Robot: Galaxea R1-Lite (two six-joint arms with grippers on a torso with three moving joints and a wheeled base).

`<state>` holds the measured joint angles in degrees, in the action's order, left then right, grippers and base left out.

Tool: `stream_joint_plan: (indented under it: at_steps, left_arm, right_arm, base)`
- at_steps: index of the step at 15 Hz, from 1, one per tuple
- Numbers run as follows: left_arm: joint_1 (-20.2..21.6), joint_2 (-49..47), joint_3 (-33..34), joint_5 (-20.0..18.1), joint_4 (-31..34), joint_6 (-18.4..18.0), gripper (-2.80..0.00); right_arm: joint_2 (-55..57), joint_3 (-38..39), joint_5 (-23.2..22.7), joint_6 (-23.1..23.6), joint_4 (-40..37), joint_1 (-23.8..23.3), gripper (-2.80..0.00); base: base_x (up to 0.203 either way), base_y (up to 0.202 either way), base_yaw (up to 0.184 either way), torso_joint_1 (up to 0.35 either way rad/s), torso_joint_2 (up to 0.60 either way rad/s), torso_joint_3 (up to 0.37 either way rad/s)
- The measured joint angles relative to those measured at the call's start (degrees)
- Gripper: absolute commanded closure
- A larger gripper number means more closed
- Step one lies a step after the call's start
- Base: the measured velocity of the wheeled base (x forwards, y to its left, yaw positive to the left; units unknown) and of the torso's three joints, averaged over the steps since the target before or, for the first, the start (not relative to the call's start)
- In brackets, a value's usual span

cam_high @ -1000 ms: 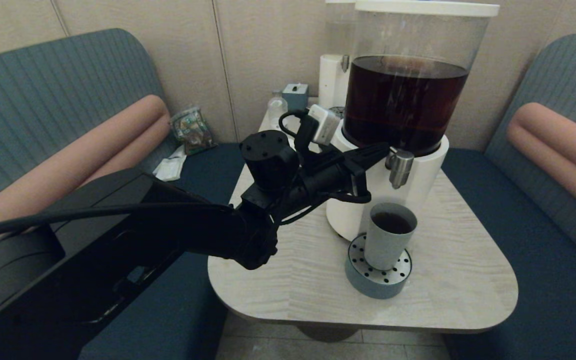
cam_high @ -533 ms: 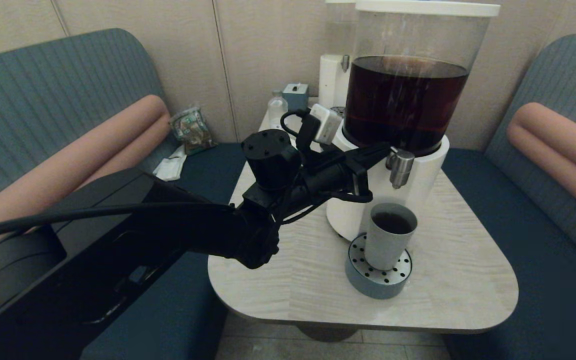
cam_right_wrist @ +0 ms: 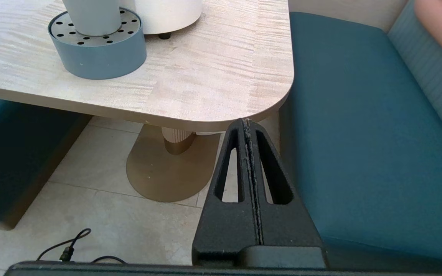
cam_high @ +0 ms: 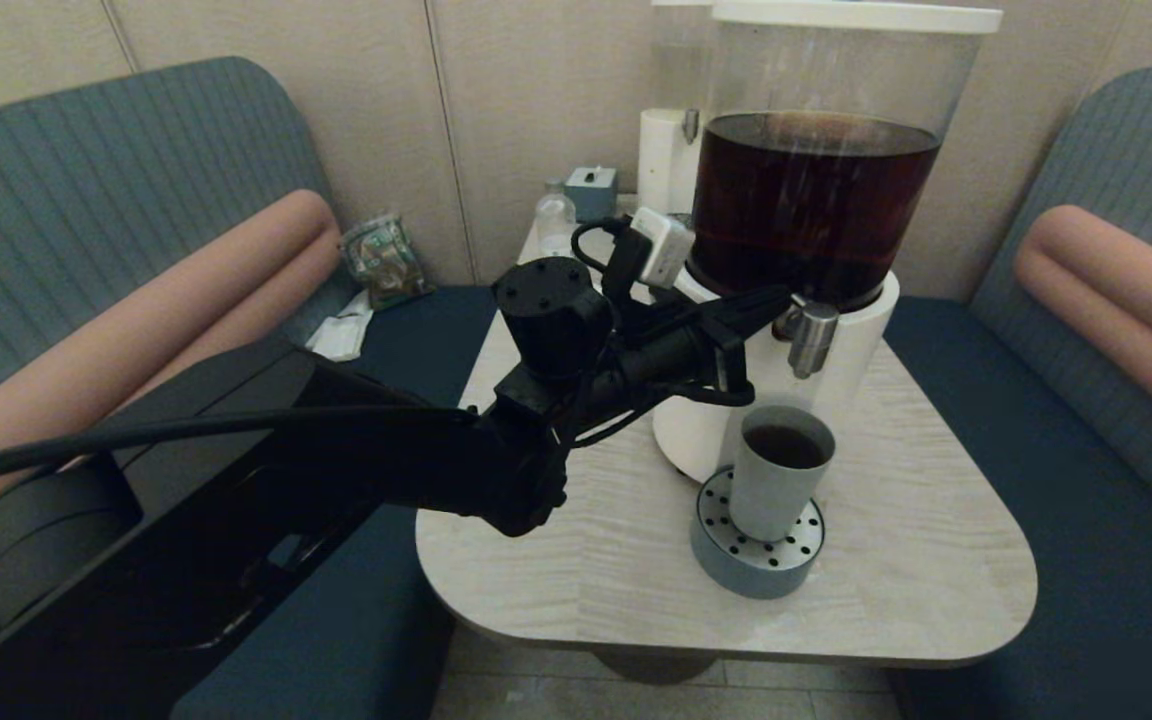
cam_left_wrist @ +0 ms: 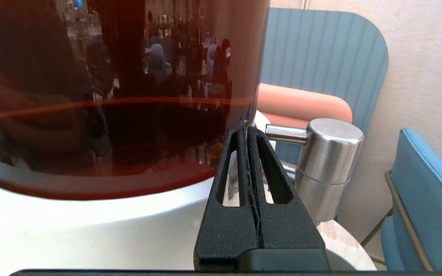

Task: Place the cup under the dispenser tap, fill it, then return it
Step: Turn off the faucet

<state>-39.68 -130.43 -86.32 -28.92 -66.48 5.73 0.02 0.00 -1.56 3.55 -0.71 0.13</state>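
Observation:
The grey-green cup (cam_high: 776,472) stands upright on the round blue-grey drip tray (cam_high: 754,560), directly under the steel dispenser tap (cam_high: 812,338), and holds dark liquid. The tap (cam_left_wrist: 328,168) juts from the white base (cam_high: 846,370) of the big dispenser with the dark-brown tank (cam_high: 811,205). My left gripper (cam_high: 778,298) is shut and empty, its tips level with the tap's stem, just to its left. In the left wrist view the left gripper (cam_left_wrist: 246,130) sits beside the tap's thin rod. My right gripper (cam_right_wrist: 247,122) is shut and empty, parked above table height in front of the table's near edge.
The pale wooden table (cam_high: 936,560) has rounded corners. A second paler dispenser (cam_high: 664,150), a small blue box (cam_high: 591,190) and a bottle (cam_high: 554,215) stand behind. Blue bench seats (cam_high: 1066,450) flank the table. The cup's base (cam_right_wrist: 92,17) and tray (cam_right_wrist: 98,50) show in the right wrist view.
My left arm has shifted slightly right and forward, bringing the shut gripper closer to the tap. The cup and tray have not moved.

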Motion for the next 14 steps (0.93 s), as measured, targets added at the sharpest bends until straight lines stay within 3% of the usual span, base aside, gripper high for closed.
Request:
stream_joint_plan:
  at_steps: [14]
  left_arm:
    - [-0.98, -1.62, -3.60, -0.02, 2.11, 0.01, 0.00]
  right_arm:
    - [0.00, 0.00, 0.01, -0.01, 0.01, 0.02, 0.00]
  base:
    - [0.000, 0.000, 0.000, 0.000, 0.00, 0.000]
